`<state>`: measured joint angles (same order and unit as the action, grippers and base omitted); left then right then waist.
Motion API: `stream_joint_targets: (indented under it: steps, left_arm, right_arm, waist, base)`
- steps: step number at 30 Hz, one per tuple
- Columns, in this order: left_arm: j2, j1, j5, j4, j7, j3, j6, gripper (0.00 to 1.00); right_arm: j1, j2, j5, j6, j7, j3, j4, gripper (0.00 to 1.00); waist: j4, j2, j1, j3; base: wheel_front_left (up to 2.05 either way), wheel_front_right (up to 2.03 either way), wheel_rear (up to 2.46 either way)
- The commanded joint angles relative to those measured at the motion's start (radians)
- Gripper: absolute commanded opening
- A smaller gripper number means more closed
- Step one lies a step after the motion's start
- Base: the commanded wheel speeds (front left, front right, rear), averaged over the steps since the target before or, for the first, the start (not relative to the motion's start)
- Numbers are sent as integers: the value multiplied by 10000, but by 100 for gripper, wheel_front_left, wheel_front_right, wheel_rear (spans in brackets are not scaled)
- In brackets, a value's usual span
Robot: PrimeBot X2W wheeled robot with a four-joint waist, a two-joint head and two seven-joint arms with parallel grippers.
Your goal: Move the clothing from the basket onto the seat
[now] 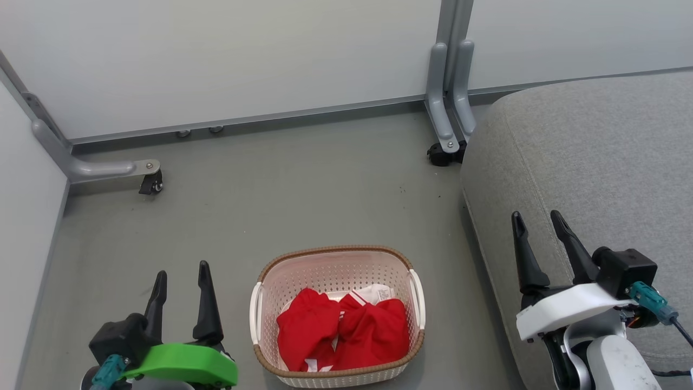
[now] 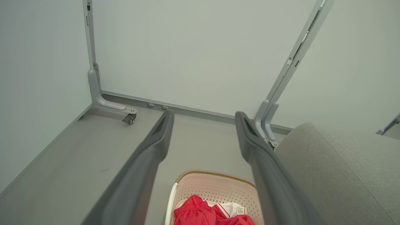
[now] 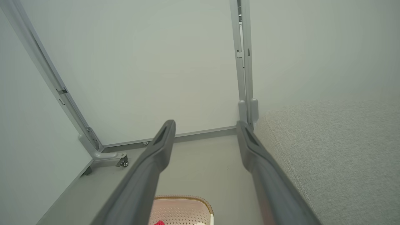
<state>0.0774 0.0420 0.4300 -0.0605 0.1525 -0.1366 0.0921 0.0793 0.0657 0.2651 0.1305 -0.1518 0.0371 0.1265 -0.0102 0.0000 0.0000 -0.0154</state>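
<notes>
The red clothing (image 1: 346, 330) with white trim lies bunched in the cream basket (image 1: 335, 257), which stands on the grey floor at the bottom centre of the head view. In the left wrist view the clothing (image 2: 195, 212) shows low in the basket (image 2: 215, 178). The large light grey seat (image 1: 590, 162) fills the right side. My left gripper (image 1: 181, 273) hangs open left of the basket, holding nothing. My right gripper (image 1: 538, 222) stands open above the seat's left edge, also holding nothing. From the right wrist, the basket (image 3: 184, 200) and the seat (image 3: 337, 156) are visible.
White partition panels (image 1: 216, 59) close off the back and left. Their grey metal feet with castors (image 1: 149, 181) stand at the back left, and a grey post foot (image 1: 446, 146) sits beside the seat's back corner. Grey floor (image 1: 303, 189) lies beyond the basket.
</notes>
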Motion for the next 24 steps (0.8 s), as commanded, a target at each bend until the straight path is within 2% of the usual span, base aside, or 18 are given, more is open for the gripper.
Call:
stream_joint_targets:
  steps: [1,6,11,20,24]
  left_arm:
    - [177,37,-321,91,99,-188,154,100]
    - [457,-14,-775,165,225,-666,717,100]
    - [665,-6,-1161,76,341,-1104,994,100]
    - [834,-58,-1762,-107,546,-1668,1211,100]
    - [604,101,-1546,22,627,-1383,857,100]
  right_arm:
    - [-14,4,-369,2,-108,10,-47,100]
    - [-20,-15,-975,2,-231,6,-17,100]
    - [-49,-28,-1484,2,-344,94,5,100]
    - [-78,-55,-2017,2,-553,287,-80,100]
    - [-98,-78,-1892,1,-639,326,-89,100]
  waist:
    - [-11,0,0,-7]
    - [-33,0,0,-28]
    - [-54,0,0,-45]
    - [-70,0,0,-58]
    - [-65,0,0,-76]
  base:
    - [0,0,0]
    - [0,0,0]
    - [0,0,0]
    - [0,0,0]
    - [0,0,0]
